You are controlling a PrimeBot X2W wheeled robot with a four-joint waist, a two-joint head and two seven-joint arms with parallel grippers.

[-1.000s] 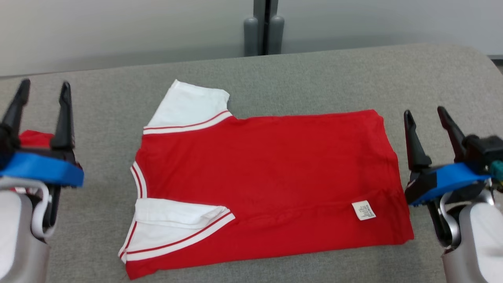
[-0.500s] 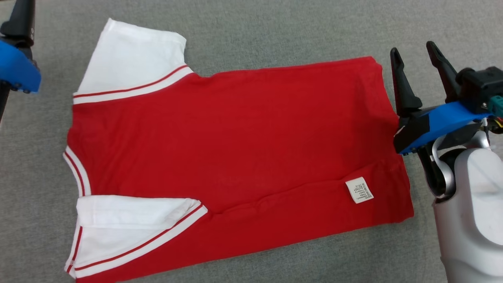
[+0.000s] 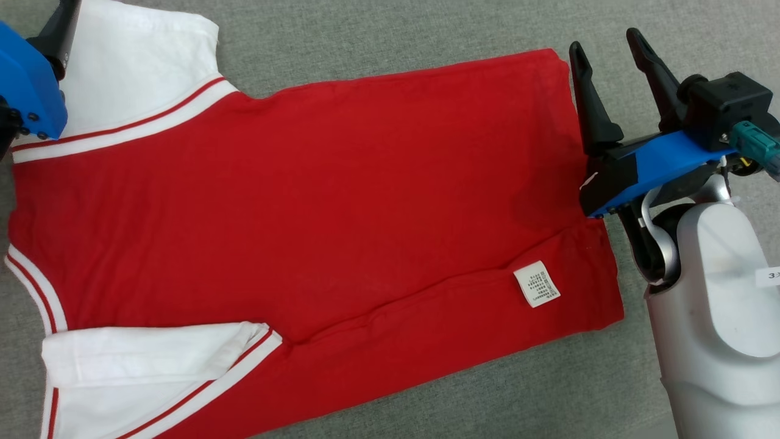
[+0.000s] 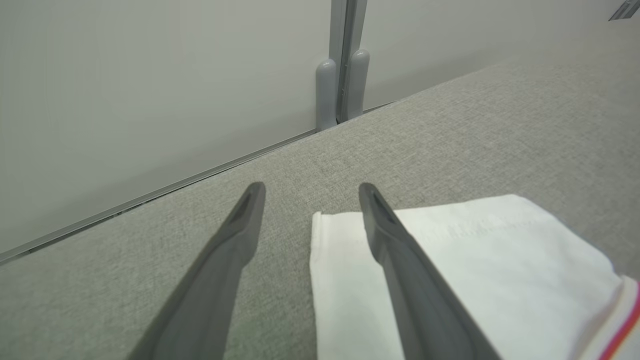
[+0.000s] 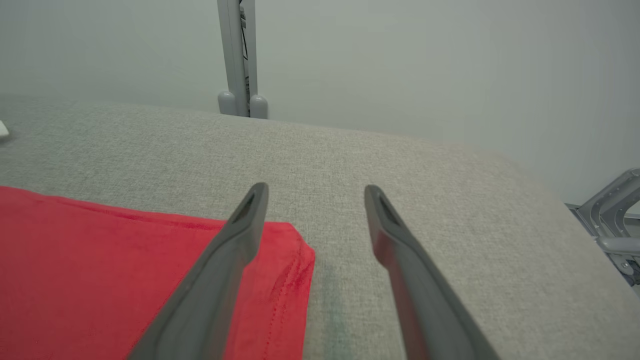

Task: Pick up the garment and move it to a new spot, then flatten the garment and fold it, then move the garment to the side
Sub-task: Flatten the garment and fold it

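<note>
I have leaned in. My left gripper (image 4: pixel 307 192) is now over the white sleeve (image 4: pixel 475 250), my right gripper (image 5: pixel 316 192) over a corner of the red T-shirt (image 3: pixel 341 183) on the table (image 3: pixel 426 36). Both are wide open and empty, ready to grab.

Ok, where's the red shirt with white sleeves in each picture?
Head view: the red shirt with white sleeves lies flat across the middle.
Left wrist view: its white sleeve, lower right.
Right wrist view: its red hem corner, lower left.
Shared landmark: the grey woven tabletop beneath it.
</note>
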